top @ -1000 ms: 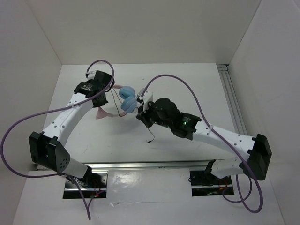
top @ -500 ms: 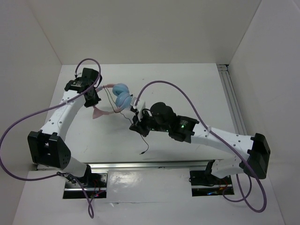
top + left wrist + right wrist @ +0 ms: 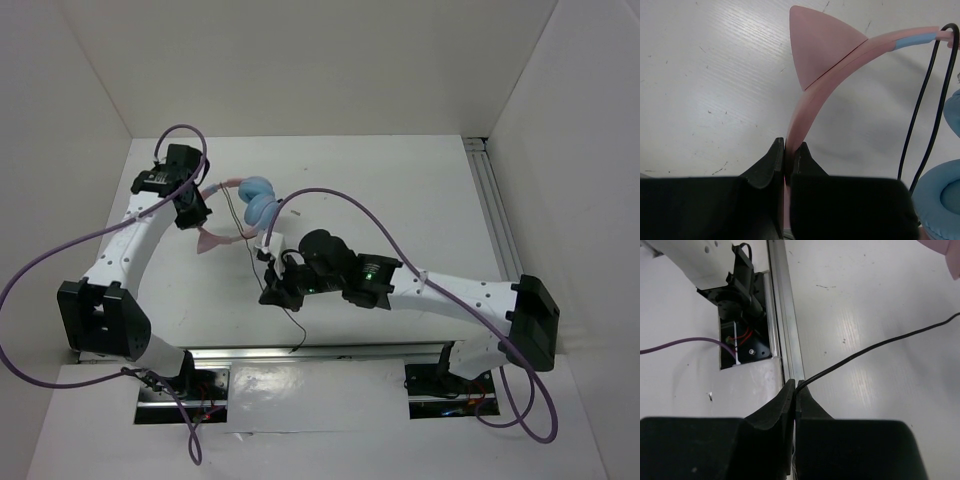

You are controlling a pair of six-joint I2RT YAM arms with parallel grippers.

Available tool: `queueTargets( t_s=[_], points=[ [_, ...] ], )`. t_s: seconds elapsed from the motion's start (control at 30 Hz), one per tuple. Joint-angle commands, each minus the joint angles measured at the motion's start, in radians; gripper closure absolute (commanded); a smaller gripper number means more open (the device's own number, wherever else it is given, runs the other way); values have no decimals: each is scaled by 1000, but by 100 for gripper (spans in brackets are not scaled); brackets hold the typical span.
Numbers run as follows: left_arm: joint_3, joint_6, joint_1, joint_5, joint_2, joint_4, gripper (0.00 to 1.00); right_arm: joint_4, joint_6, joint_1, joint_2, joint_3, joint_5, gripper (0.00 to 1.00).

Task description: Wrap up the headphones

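Headphones (image 3: pixel 258 200) at the left-centre of the table (image 3: pixel 400 180). Two light-blue round ear cups (image 3: pixel 262 208) sit close together. Pink headband (image 3: pixel 840 65) arcs off to the left, with one triangular pink cat ear (image 3: pixel 817 42) standing out from it. Headband pinched edge-on in the left gripper (image 3: pixel 788 150). Thin black cord (image 3: pixel 880 346) runs from the cups to the right gripper (image 3: pixel 796 387), nipped there; its tail trails toward the near edge.

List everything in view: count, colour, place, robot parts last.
headphones: one, pink headband, light-blue ear cups, table's far left
cord: one, black, trailing toward the near edge
table: one, white, under everything
rails: two, silver, table's near and right edges
cables: two, purple, looping above the table
arms: two, white, reaching from the near edge
left end effector: one, black, shut on the headband
right end effector: one, black, shut on the cord
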State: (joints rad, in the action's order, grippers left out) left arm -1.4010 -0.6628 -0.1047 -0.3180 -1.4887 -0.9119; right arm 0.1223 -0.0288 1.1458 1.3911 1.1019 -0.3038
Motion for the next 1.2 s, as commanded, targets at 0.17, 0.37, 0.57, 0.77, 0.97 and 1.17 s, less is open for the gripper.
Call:
queueTargets(
  t_s=[0.17, 0.37, 0.57, 0.77, 0.97, 1.17],
  points=[
    [-1, -26, 30, 22, 2, 93, 100, -101, -5, 20, 22, 59, -83, 100],
    [19, -26, 30, 22, 11, 102, 100, -81, -5, 20, 45, 162, -133, 100],
    [31, 0, 19, 20, 22, 111, 100, -23, 29, 11, 79, 222, -77, 100],
    [49, 61, -78, -38, 22, 111, 100, 154, 167, -40, 100, 295, 158, 100],
    [75, 77, -229, -156, 31, 64, 100, 379, 294, -69, 175, 464, 345, 100],
    [146, 144, -259, -144, 109, 54, 100, 379, 328, -92, 172, 461, 515, 100]
  ],
)
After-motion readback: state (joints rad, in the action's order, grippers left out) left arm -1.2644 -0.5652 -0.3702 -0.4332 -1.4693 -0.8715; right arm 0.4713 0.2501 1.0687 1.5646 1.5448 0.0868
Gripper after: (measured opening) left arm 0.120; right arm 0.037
